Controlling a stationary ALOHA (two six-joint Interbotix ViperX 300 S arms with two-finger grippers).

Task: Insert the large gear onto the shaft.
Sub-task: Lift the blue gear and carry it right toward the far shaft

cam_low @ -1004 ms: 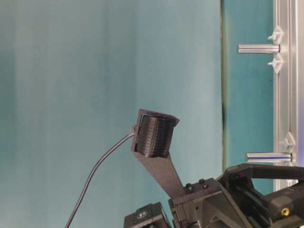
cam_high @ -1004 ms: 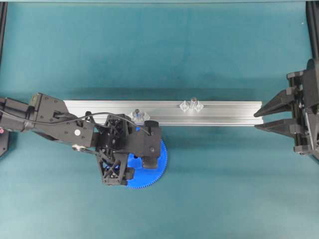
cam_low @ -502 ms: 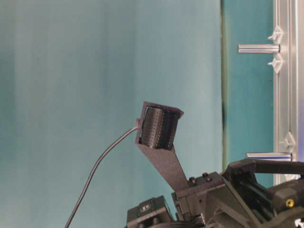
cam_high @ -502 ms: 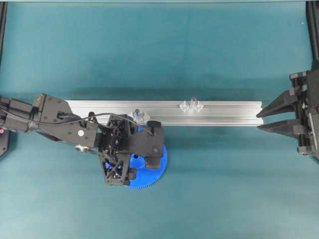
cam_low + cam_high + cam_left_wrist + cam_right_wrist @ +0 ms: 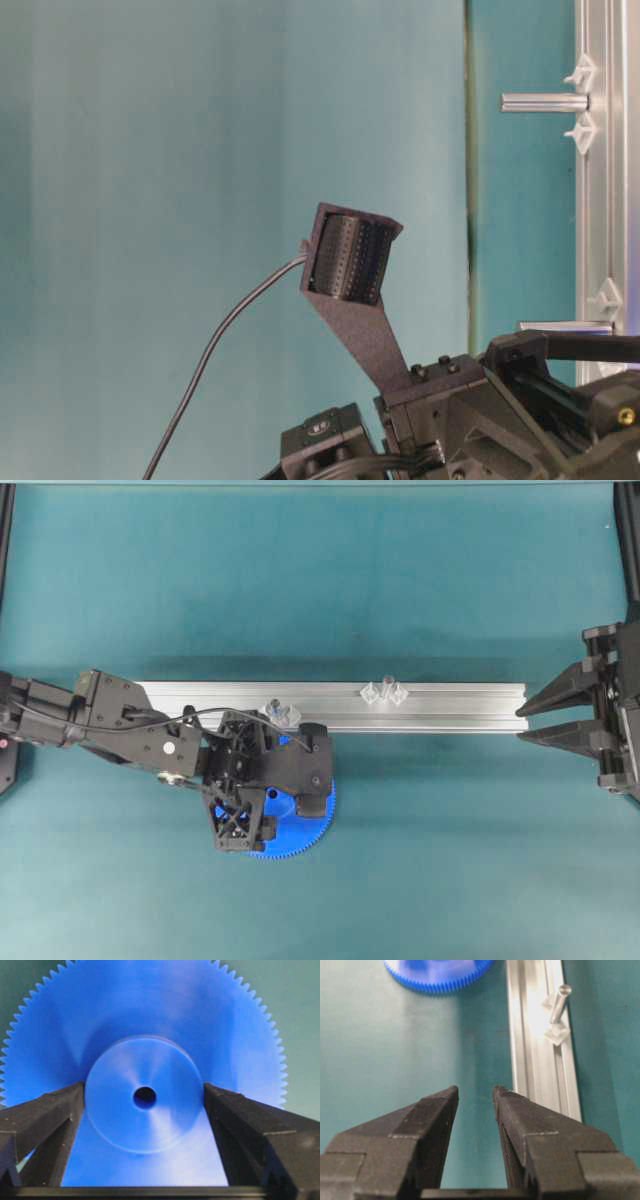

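Two black fingers (image 5: 50,1110) of the left end effector (image 5: 145,1105) stand wide on either side of the raised round hub of the big flat blue plastic large gear (image 5: 145,1025), seemingly not yet pinching it, which looks like a set-up for gripping by the hub. It is a fine-toothed disc with a small centre hole, lying flat on the teal table (image 5: 320,570) just beside the aluminium rail (image 5: 450,708), toward the table's near edge. Along that rail the thin grey metal shaft (image 5: 387,683) stands between clear blocks, and the right end effector (image 5: 475,1097) waits open and empty near the table's right edge.

A teal mat (image 5: 420,590) covers the whole table — evenly lit, faintly mottled. Black frame posts (image 5: 628,540) stand at its far left and right corners.
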